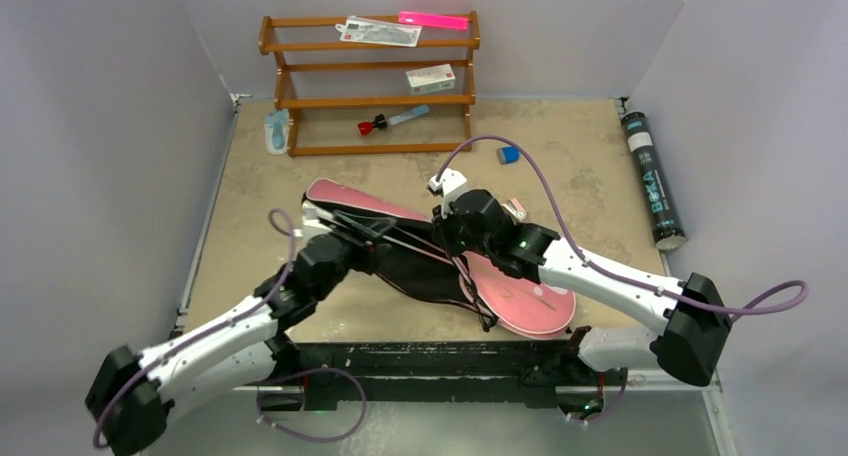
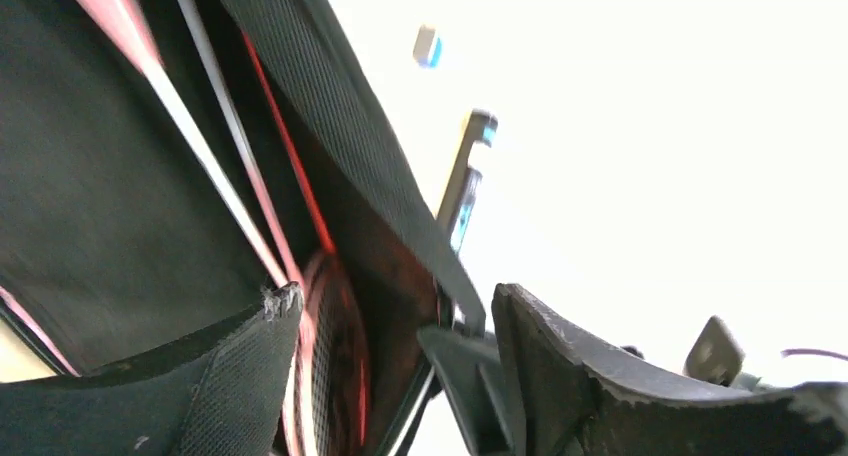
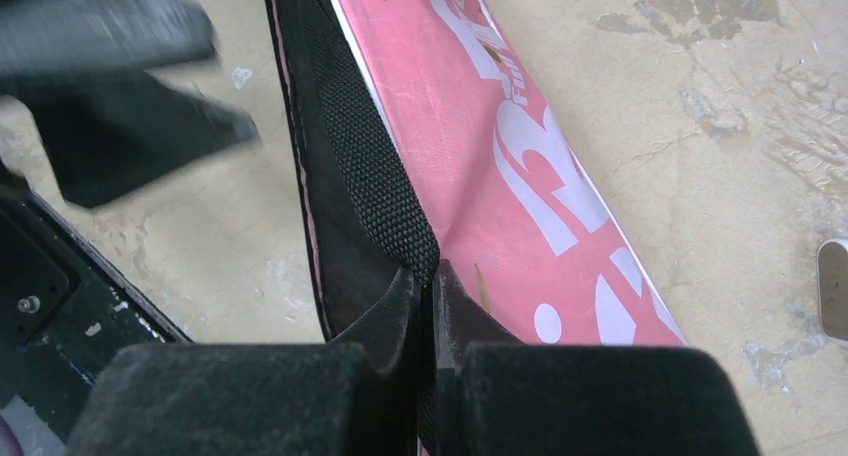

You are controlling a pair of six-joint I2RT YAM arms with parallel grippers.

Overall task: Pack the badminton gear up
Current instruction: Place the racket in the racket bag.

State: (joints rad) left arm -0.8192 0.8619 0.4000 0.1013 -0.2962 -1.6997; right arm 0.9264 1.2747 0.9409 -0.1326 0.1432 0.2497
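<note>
Clamped shut at the very front of the right wrist view, the fingers of your right gripper (image 3: 428,276) pinch the black woven edge of the pink bag (image 3: 520,146), which lies slantwise across the middle of the tabletop (image 1: 560,146). Your left gripper (image 2: 395,296) has its fingers spread wide at the bag's mouth, grasping nothing. Between them show the black lining and a racket (image 2: 335,366), its pink frame and pale shaft inside the bag. Both arms reach forward and inward, wrists low, meeting over the bag from either side. Expect the bag to behave as limp, light cloth: it will likely sag and fold wherever you don't hold it, so the firmer woven edge looks the sound place to take it. Rackets should be light and stiff, best taken by shaft or handle, not the strings. Well apart at the right edge, the black tube (image 1: 652,181) lies unpacked — rigid, smooth, likely to roll, so grip it across its middle.
</note>
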